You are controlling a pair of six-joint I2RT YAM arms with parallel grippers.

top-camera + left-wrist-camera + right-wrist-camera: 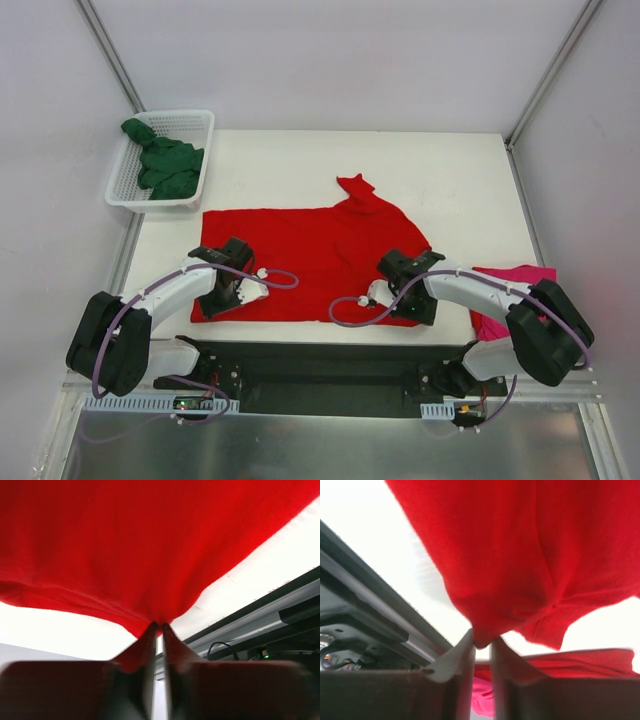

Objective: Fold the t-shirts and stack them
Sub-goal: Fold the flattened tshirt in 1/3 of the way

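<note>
Red t-shirt (300, 255): spread across the middle of the table (300, 160), mostly flat, with its far right part gathered into a peaked hump; its near hem lies along the table's near edge.
Left hand (158, 630): fingertips brought together on a small pinch of red cloth at the near left corner; the fabric tents up from the pinch.
Right hand (481, 641): fingertips likewise clamped on a fold of the hem near the right corner, with creases running out from the grip.
Magenta t-shirt (512, 290): on the table at the right, just beside the red one and partly under the right arm.
Green t-shirt (165, 165): crumpled in the white basket (195, 122) at the far left, well apart.
Step in hand: judged to be straightening the shirt, dragging the near hem a little toward the arm bases before letting go.
Doing it well: pull both corners together and evenly toward the near edge, keep the hem taut between them so the shirt flattens, and stay low over the table.
Watch for: each pinch looks shallow, so a quick pull may slip it free; the right corner could also snag the magenta cloth.
Placement: lay the hem straight along the table's near edge; the hump at the far right probably needs smoothing for a flat fold.
</note>
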